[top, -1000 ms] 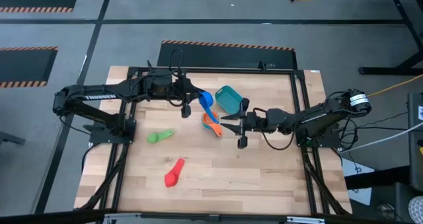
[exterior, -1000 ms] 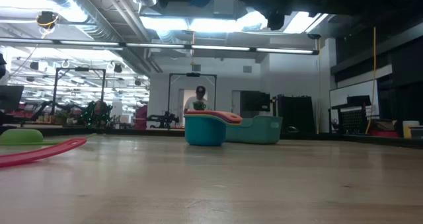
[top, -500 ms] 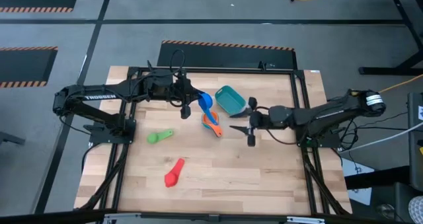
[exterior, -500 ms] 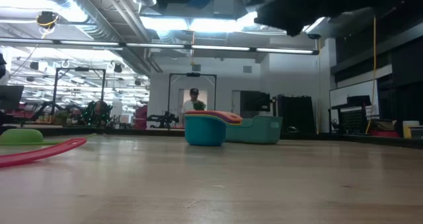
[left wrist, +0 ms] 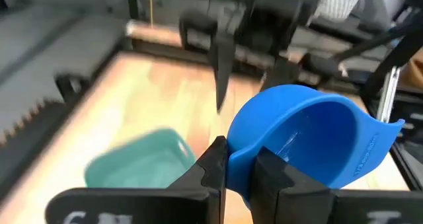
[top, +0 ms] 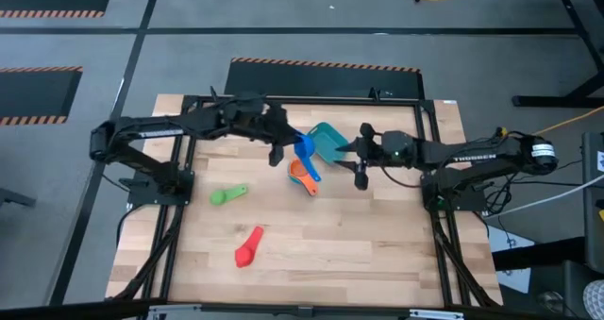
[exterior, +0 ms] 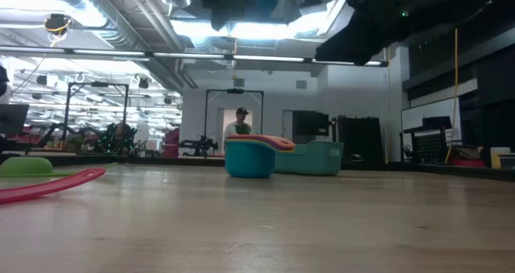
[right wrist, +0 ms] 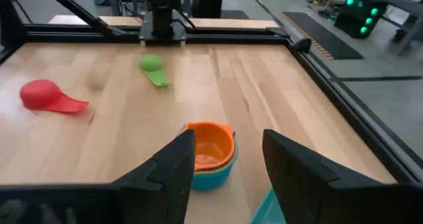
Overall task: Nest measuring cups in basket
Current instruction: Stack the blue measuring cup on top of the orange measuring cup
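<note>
My left gripper [top: 286, 143] is shut on a blue measuring cup [top: 304, 148], which it holds in the air beside the teal basket [top: 328, 141]. The basket also shows in the left wrist view [left wrist: 139, 161]. A nested stack of cups with an orange one on top [top: 304, 176] stands on the table just near of the basket. A green cup [top: 226, 195] and a red cup [top: 248, 247] lie on the table toward the near left. My right gripper [top: 358, 158] hovers open to the right of the stack and the basket, with nothing between its fingers [right wrist: 175, 161]. My left gripper pinches the blue cup's bowl wall [left wrist: 239, 159] between its two fingers, on the side away from the handle [left wrist: 386, 130]. The fingers come nearly level from the table's left. The cup is lifted clear, tilted, with its hollow turned toward the gripper.
Black frame rails [top: 429, 169] run along the table's edges. Bare wood lies in the near half, around the red cup. In the low view a person [exterior: 240, 122] stands far off in the room behind the stack [exterior: 249, 156].
My left gripper has carried the blue cup toward the table's right, closer to the basket, rolling a little. My right gripper has drawn back from the stack toward the right and far edges and has tipped somewhat down from nearly level.
</note>
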Robot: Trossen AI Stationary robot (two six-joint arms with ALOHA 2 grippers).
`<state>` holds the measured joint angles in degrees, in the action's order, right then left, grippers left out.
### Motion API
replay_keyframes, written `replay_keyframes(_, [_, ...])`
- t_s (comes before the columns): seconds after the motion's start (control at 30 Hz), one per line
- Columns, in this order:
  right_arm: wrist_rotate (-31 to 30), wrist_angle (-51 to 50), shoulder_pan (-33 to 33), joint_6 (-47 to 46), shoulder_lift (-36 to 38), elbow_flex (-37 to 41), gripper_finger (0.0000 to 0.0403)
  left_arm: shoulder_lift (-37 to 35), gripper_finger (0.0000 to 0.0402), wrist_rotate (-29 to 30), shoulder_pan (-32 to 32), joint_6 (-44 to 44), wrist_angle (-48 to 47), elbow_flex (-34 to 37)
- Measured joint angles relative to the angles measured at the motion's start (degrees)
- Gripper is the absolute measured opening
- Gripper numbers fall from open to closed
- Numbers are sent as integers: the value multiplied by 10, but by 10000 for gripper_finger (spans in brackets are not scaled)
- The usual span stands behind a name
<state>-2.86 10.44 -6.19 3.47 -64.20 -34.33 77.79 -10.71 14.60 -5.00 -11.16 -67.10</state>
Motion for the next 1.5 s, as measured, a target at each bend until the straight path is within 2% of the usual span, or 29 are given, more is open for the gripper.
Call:
replay_keyframes(0.47, [0, -14, -9, -1, 0, 0, 182, 149, 38, -12, 39, -95, -112, -7])
replay_keyframes(0.73, [1, -32, -9, -2, 0, 0, 182, 212, 34, -74, 49, -101, -121, -7])
replay_keyframes(1.03, [0, -31, -9, -2, 0, 0, 182, 243, 47, -84, 49, -127, -148, -7])
replay_keyframes(1.2, [0, -31, -9, -2, 0, 0, 182, 242, 48, -68, 49, -127, -149, -7])
replay_keyframes(1.37, [1, -31, -9, -2, 0, 0, 182, 242, 50, -76, 49, -127, -149, -7])
replay_keyframes(1.5, [1, -31, -9, -2, 0, 0, 182, 242, 66, -78, 49, -127, -149, -7])
